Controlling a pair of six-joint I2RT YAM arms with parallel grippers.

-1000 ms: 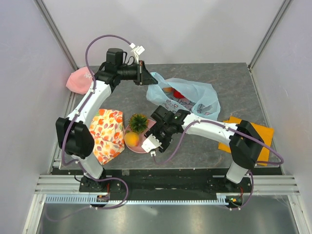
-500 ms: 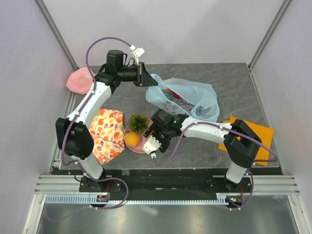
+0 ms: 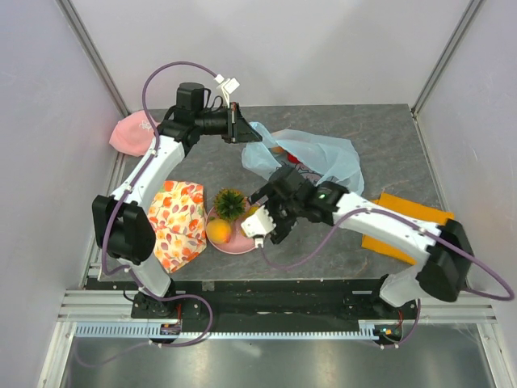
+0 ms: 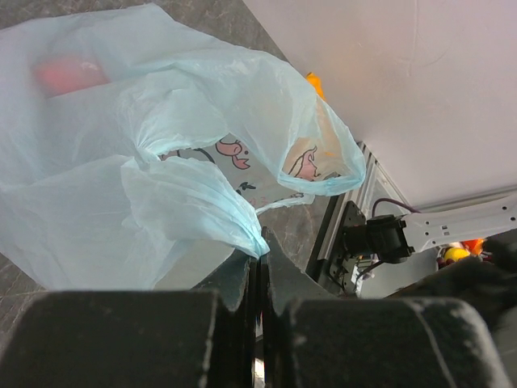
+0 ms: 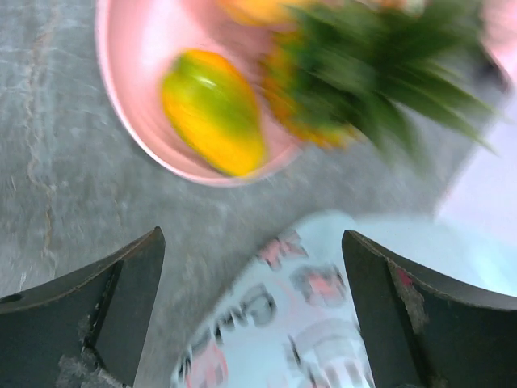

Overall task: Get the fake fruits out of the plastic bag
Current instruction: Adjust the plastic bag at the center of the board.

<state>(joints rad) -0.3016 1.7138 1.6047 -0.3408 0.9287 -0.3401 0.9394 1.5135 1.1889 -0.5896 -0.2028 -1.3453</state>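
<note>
Inside the plastic bag [image 3: 331, 153], one red fruit [image 4: 69, 74] shows as a blur through the thin blue film; how many more lie in there I cannot tell. I judge these fruits light, hard and glossy, so they will want to slip or roll. I would reach in through the mouth and close across the widest part of a body rather than pinch through the film. The bag itself is soft and crinkly, with no stiffness to keep its mouth open, so it needs holding up by an edge. My left hand [image 4: 260, 257] does that, pressed together on a gathered fold at the bag's far left corner. My right hand [image 5: 250, 242] is spread wide and empty, over the bag's printed near side. Just beside the bag on that near side, a pink plate [image 3: 242, 245] sits on the worktop [image 3: 380, 129]. It carries the mango [image 5: 212, 109], the pineapple [image 3: 229, 202] and the orange [image 3: 218, 231]. Beyond the plate from the bag lies a floral cloth [image 3: 178, 222]; off the bag's right flank lies a flat orange cloth [image 3: 404, 207].
</note>
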